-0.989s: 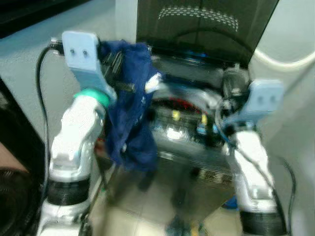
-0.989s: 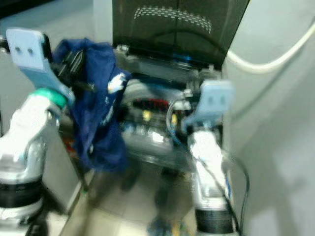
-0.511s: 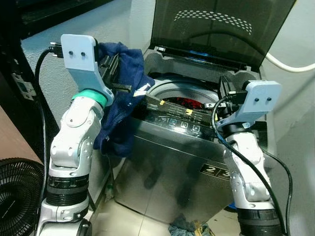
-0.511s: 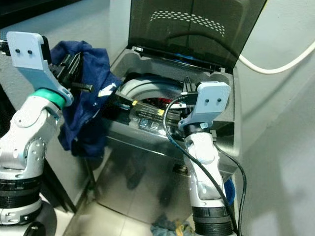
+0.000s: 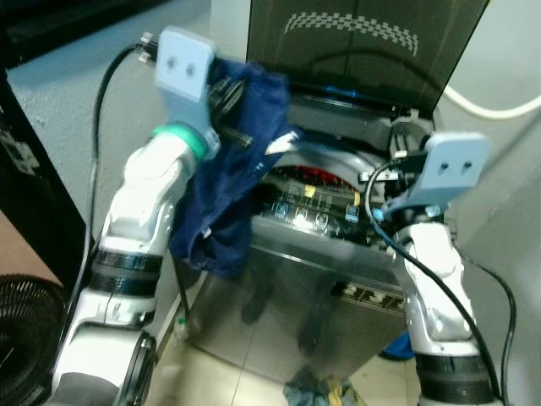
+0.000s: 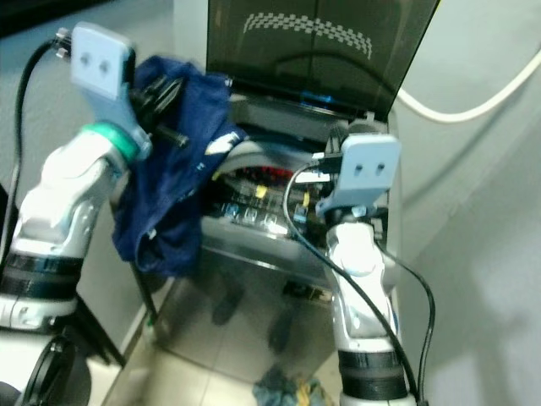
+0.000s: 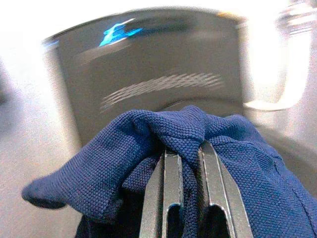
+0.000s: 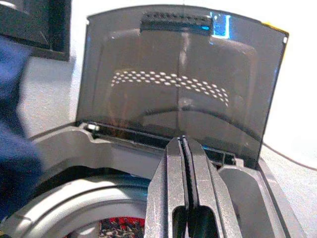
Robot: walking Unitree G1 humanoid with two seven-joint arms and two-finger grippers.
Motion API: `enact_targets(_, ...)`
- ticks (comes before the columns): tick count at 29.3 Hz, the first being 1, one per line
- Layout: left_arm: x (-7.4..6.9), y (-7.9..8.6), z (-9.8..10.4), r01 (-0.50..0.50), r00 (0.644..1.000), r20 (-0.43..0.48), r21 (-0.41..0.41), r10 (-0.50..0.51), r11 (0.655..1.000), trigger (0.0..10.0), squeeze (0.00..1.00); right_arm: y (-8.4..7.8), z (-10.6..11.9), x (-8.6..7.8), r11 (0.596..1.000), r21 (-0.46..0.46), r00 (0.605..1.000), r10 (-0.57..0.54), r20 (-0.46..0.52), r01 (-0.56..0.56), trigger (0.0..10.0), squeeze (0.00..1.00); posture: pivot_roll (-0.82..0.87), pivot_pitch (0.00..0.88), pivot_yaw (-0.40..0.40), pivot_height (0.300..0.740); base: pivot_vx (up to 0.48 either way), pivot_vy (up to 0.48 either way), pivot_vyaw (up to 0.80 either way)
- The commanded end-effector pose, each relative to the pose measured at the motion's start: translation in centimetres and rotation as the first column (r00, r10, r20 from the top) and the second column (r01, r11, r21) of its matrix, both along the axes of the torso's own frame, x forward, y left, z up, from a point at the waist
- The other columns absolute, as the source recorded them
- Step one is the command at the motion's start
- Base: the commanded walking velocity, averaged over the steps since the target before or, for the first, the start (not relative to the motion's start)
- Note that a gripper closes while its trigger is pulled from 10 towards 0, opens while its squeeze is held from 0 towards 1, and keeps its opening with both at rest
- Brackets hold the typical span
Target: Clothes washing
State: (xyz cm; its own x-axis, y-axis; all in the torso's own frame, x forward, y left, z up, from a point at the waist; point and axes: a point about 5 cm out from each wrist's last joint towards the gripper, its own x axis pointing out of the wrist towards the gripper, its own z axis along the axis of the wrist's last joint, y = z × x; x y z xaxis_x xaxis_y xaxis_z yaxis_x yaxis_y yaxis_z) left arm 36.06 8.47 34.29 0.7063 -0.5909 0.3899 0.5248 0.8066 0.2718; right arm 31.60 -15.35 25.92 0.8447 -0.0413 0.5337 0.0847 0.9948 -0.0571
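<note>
Left gripper (image 7: 184, 163), clamped on a navy garment (image 5: 232, 178), raised beside the open washing machine (image 5: 338, 220) for loading; right gripper (image 8: 183, 163), fingers together, empty, above its rim.

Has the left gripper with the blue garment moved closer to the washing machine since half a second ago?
Yes. The left gripper has carried the blue garment toward the washing machine opening, nearer its raised lid.

The left gripper (image 7: 186, 166) pinches a blue garment (image 7: 148, 148) (knit fabric) before the dark lid (image 7: 148, 64).
</note>
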Motion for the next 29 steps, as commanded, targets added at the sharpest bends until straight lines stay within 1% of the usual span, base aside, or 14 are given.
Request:
enact_targets(1, -0.3, -2.0, 0.6, 0.142, 0.989, 0.039, 0.042, -0.143, 0.989, 10.0, 0.0, -0.6, -0.2, 0.0, 0.998, 0.013, 0.998, -0.054, -0.023, 0.054, 10.0, 0.0, 0.03, 0.028, 0.022, 0.74, 0.0, 0.0, 0.0)
enact_targets(4, -0.2, -2.5, 1.2, 0.166, 0.983, 0.073, 0.04, -0.169, 0.985, 10.0, 0.0, -0.8, -0.2, -0.1, 0.997, 0.02, 0.997, -0.073, -0.025, 0.073, 10.0, 0.0, 0.03, 0.028, 0.022, 0.74, 0.0, 0.0, 0.0)
enact_targets(5, 0.3, -2.3, 2.8, 0.136, 0.985, 0.115, -0.024, -0.132, 0.99, 10.0, 0.0, -1.0, -0.1, -0.2, 0.995, 0.027, 0.995, -0.099, -0.021, 0.099, 10.0, 0.0, 0.03, 0.038, 0.02, 0.74, 0.0, 0.0, 0.0)
enact_targets(7, 0.7, -2.0, 6.7, 0.016, 0.951, 0.309, -0.003, -0.014, 1.0, 10.0, 0.0, -1.5, 1.9, -0.2, 0.989, 0.042, 0.986, -0.143, 0.086, 0.14, 10.0, 0.0, 0.02, 0.065, 0.025, 0.74, 0.0, 0.0, 0.0)
enact_targets(10, 0.2, -2.1, 9.1, -0.031, 0.899, 0.437, 0.048, 0.007, 0.998, 10.0, 0.0, -1.5, 4.7, -0.2, 0.987, 0.036, 0.962, -0.16, 0.221, 0.155, 10.0, 0.0, 0.01, 0.087, 0.031, 0.74, 0.0, 0.0, 0.0)
enact_targets(12, 0.2, -2.1, 9.1, -0.031, 0.899, 0.437, 0.048, 0.007, 0.998, 10.0, 0.0, -1.5, 4.7, -0.2, 0.987, 0.036, 0.962, -0.16, 0.221, 0.155, 10.0, 0.0, 0.01, 0.087, 0.031, 0.74, 0.0, 0.0, 0.0)
enact_targets(14, -0.3, -3.0, 9.9, -0.063, 0.847, 0.529, 0.196, -0.051, 0.979, 10.0, 0.0, -1.2, 7.7, -0.1, 0.979, -0.02, 0.918, -0.185, 0.35, 0.204, 10.0, 0.0, 0.0, 0.125, 0.037, 0.74, 0.0, 0.0, 0.0)
enact_targets(17, -0.2, -3.5, 9.5, -0.101, 0.834, 0.547, 0.279, -0.072, 0.955, 10.0, 0.0, -1.0, 8.6, 0.1, 0.974, -0.04, 0.905, -0.191, 0.38, 0.222, 10.0, 0.0, 0.0, 0.149, 0.039, 0.74, 0.0, 0.0, 0.0)
enact_targets(19, 0.7, -3.4, 8.4, -0.108, 0.87, 0.488, 0.321, -0.067, 0.941, 10.0, 0.0, -0.8, 8.7, 0.5, 0.972, -0.047, 0.908, -0.196, 0.369, 0.229, 10.0, 0.0, 0.0, 0.166, 0.044, 0.74, 0.0, 0.0, 0.0)
enact_targets(21, 3.6, -1.3, 4.0, -0.112, 0.977, 0.209, 0.311, 0.047, 0.944, 10.0, 0.0, -1.4, 7.0, 1.0, 0.966, -0.052, 0.933, -0.228, 0.28, 0.252, 10.0, 0.0, 0.0, 0.189, 0.052, 0.74, 0.0, 0.0, 0.0)
enact_targets(22, 4.7, 0.1, 1.2, -0.11, 0.994, 0.042, 0.305, 0.102, 0.946, 10.0, 0.0, -1.9, 6.0, 1.0, 0.961, -0.064, 0.94, -0.246, 0.236, 0.268, 10.0, 0.0, 0.0, 0.189, 0.053, 0.74, 0.0, 0.0, 0.0)
enact_targets(24, 5.6, 1.5, -1.8, -0.113, 0.981, -0.118, 0.289, 0.152, 0.951, 10.0, 0.0, -2.6, 5.1, 0.9, 0.955, -0.078, 0.943, -0.267, 0.2, 0.287, 10.0, 0.0, 0.0, 0.192, 0.054, 0.74, 0.0, 0.0, 0.0)
enact_targets(27, 5.8, 1.8, -2.5, -0.111, 0.976, -0.149, 0.274, 0.156, 0.955, 10.0, 0.0, -2.8, 4.9, 0.9, 0.953, -0.08, 0.943, -0.271, 0.194, 0.291, 10.0, 0.0, 0.0, 0.192, 0.054, 0.74, 0.0, 0.0, 0.0)
enact_targets(29, 5.8, 2.8, -4.7, -0.021, 0.949, -0.305, 0.213, 0.087, 0.977, 10.0, 0.0, -3.3, 4.3, 0.8, 0.951, -0.084, 0.945, -0.28, 0.17, 0.297, 10.0, 0.0, 0.01, 0.186, 0.05, 0.74, 0.0, 0.0, 0.0)
